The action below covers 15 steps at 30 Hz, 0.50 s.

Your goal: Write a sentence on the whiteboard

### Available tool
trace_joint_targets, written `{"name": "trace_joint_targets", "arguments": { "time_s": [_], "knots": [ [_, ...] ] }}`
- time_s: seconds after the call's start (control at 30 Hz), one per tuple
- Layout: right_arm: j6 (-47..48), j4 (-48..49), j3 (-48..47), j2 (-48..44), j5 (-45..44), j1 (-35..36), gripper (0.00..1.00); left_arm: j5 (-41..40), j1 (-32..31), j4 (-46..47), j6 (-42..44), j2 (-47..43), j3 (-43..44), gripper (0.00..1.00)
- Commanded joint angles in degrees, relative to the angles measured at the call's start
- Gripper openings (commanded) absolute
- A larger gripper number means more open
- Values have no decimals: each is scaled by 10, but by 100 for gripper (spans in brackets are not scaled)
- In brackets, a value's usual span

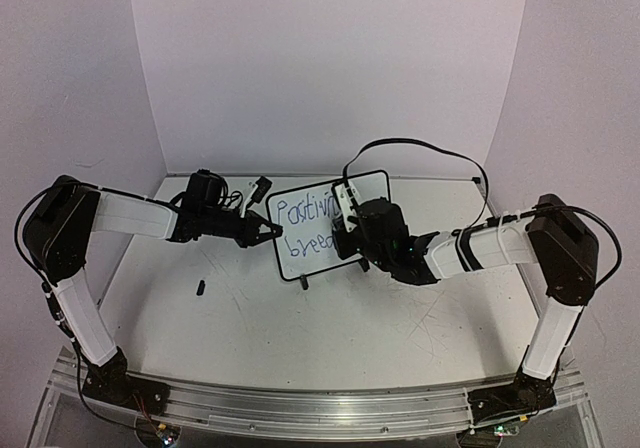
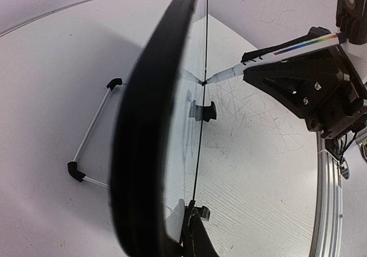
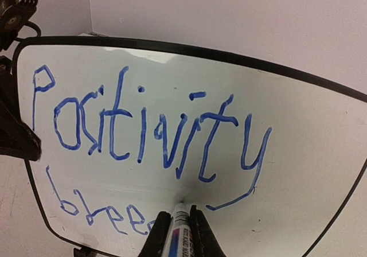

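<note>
The whiteboard point(image 1: 318, 230) stands upright at mid-table on its small black feet point(image 2: 204, 111). Its blue sentence point(image 3: 143, 125) reads "Positivity" on the top line and "bree" plus a partly hidden letter below. My left gripper point(image 1: 268, 230) is shut on the board's left edge, and its fingers point(image 3: 14, 128) also show in the right wrist view. My right gripper point(image 3: 180, 215) is shut on a blue marker point(image 3: 181, 229). The marker tip point(image 2: 205, 81) touches the board face at the end of the lower line. The left wrist view sees the board nearly edge-on point(image 2: 146, 131).
A small black marker cap point(image 1: 201, 288) lies on the table left of the board. A white rod with black corner pieces point(image 2: 92, 133) lies behind the board near the back wall. A metal rail point(image 1: 320, 408) runs along the near edge. White walls enclose the back and sides.
</note>
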<state>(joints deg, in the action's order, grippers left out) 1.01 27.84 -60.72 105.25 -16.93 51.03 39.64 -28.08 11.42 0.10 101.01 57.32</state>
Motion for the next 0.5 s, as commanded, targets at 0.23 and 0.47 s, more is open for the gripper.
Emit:
{"name": "trace_joint_targets", "arguments": {
  "time_s": [0.23, 0.47],
  "knots": [
    [-35, 5, 22, 9, 13, -2, 0, -138, 14, -33, 50, 18, 11, 0],
    [-42, 0, 39, 14, 12, -2, 0, -136, 14, -33, 50, 20, 11, 0]
  ]
}}
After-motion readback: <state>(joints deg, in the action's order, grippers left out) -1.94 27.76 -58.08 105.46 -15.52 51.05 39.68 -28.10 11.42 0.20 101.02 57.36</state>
